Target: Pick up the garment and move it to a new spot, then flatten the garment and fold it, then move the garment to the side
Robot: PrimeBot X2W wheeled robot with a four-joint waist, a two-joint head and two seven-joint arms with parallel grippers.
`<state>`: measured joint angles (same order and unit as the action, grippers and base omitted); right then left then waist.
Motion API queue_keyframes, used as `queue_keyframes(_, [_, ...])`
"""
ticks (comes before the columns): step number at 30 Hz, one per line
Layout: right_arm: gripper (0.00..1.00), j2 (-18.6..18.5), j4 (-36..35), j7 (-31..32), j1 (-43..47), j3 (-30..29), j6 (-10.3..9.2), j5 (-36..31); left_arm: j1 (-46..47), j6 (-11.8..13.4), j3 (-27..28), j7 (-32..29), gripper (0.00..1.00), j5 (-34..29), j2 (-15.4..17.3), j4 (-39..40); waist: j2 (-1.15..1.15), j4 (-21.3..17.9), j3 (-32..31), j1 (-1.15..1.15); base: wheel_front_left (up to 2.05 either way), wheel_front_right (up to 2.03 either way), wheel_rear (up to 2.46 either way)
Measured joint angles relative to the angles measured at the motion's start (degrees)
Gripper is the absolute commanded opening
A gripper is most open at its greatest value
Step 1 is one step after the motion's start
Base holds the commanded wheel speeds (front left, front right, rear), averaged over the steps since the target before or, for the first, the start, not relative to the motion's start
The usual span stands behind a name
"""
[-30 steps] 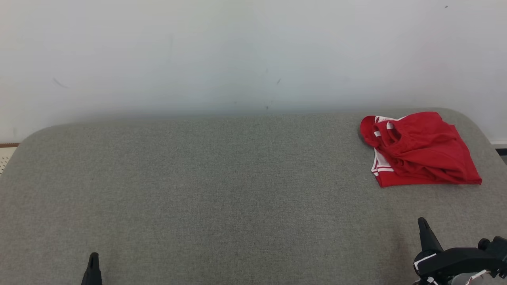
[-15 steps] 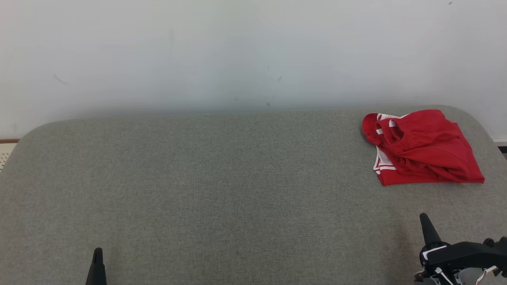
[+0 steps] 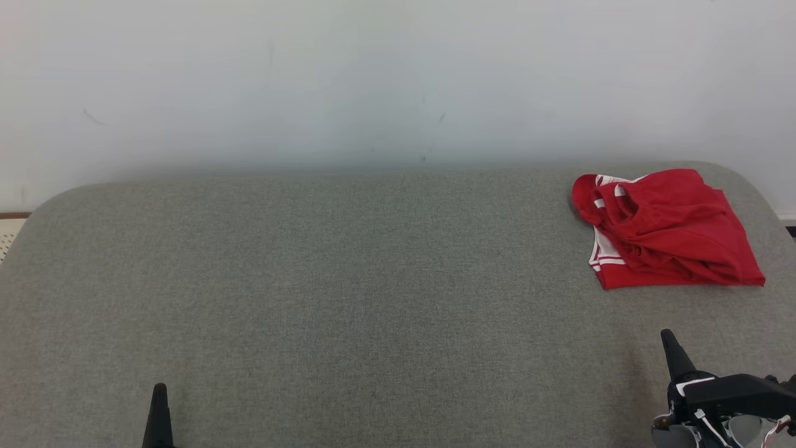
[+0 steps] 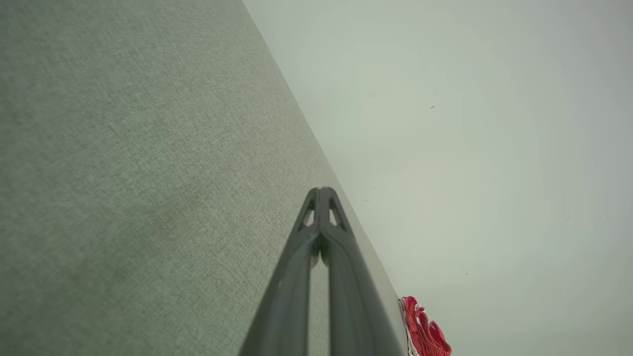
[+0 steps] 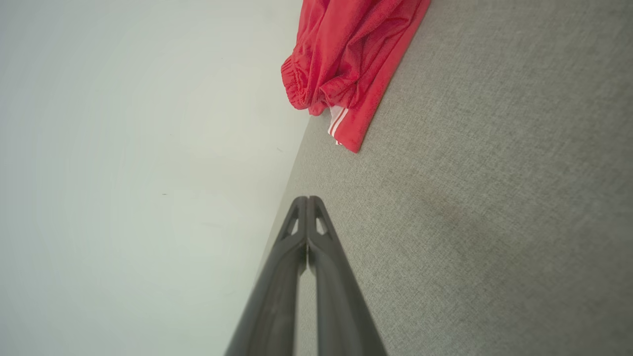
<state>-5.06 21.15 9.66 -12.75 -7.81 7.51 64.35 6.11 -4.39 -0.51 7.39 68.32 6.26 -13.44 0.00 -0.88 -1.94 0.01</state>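
Observation:
The garment (image 3: 668, 227) is a red piece with white stripes, lying crumpled at the far right of the grey fabric table (image 3: 348, 298). It also appears in the right wrist view (image 5: 351, 64) and at the bottom of the left wrist view (image 4: 425, 331). My right gripper (image 3: 668, 339) is at the lower right, shut and empty, short of the garment; its tips meet in the right wrist view (image 5: 307, 199). My left gripper (image 3: 160, 392) stands at the lower left, shut with nothing in it, tips together in the left wrist view (image 4: 320, 190).
A pale wall (image 3: 373, 81) rises right behind the table's far edge. The table has rounded corners, and the garment lies close to the far right one. A strip of floor (image 3: 9, 233) shows past the left corner.
The head view has shifted slightly, so the table and garment sit a little higher in the picture. Both gripper tips reach somewhat farther up. The garment lies as before.

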Motion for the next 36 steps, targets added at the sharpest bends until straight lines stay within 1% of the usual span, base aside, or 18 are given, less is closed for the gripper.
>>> queue_keyframes(21, [0.0,0.33,2.96,2.94,-3.28,-2.7,-0.02,10.49,2.81,-1.13,-0.25,-1.05,0.0,10.42,-1.43,-2.96,0.0,0.34,1.01,0.0,0.0,0.0,0.0])
queue_keyframes(36, [0.0,0.56,4.9,4.54,-5.13,-4.39,-0.02,16.99,4.64,-2.07,-0.4,-1.74,0.0,16.52,-2.33,-4.75,0.0,0.59,1.73,-0.01,0.0,0.0,0.0])
